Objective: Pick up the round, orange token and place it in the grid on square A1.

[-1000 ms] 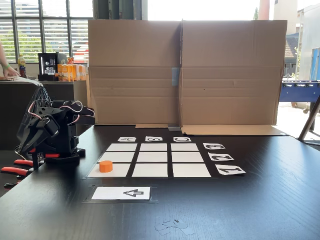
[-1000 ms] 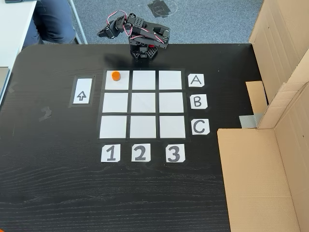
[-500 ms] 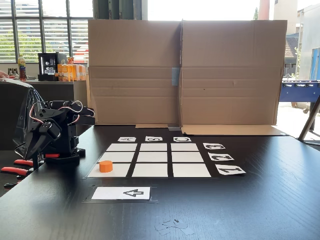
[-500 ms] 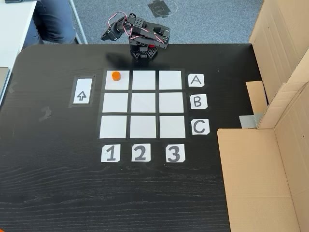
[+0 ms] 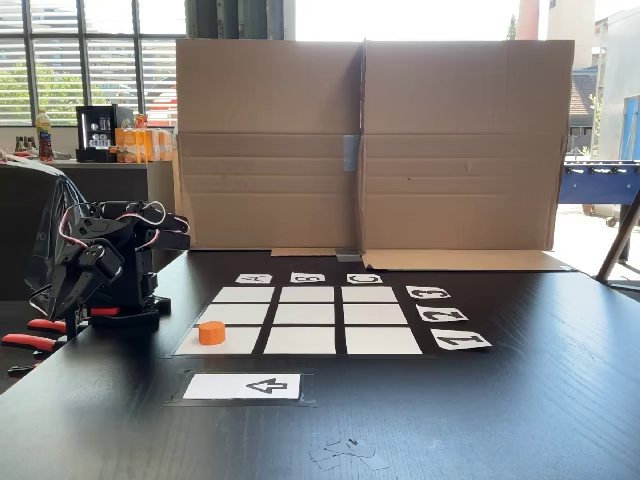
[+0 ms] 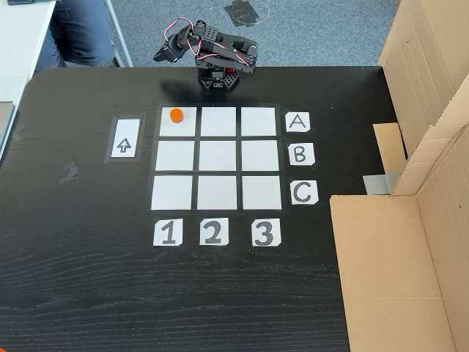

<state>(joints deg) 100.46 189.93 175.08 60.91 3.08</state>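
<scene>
The token (image 6: 176, 114) already stands upright on square A1 (image 6: 178, 125), the grid's (image 6: 217, 158) corner cell level with the A tag (image 6: 297, 122) and above the 1 tag (image 6: 168, 232) in the top-down fixed view. It sits near that cell's far edge, toward the arm, fully on the white paper. In the low fixed view the token (image 5: 211, 332) shows on the near-left cell, just beyond the arrow card (image 5: 243, 386).

So the placing step looks done and nothing is held. What remains, as I judge it, is only for the arm to settle at rest; no further reach toward the token seems called for.

The arm (image 6: 220, 53) is folded up over its base at the table edge beyond the grid, well apart from the token. The gripper (image 6: 165, 53) points out past the table edge, away from the grid. Its jaws are closed.
</scene>
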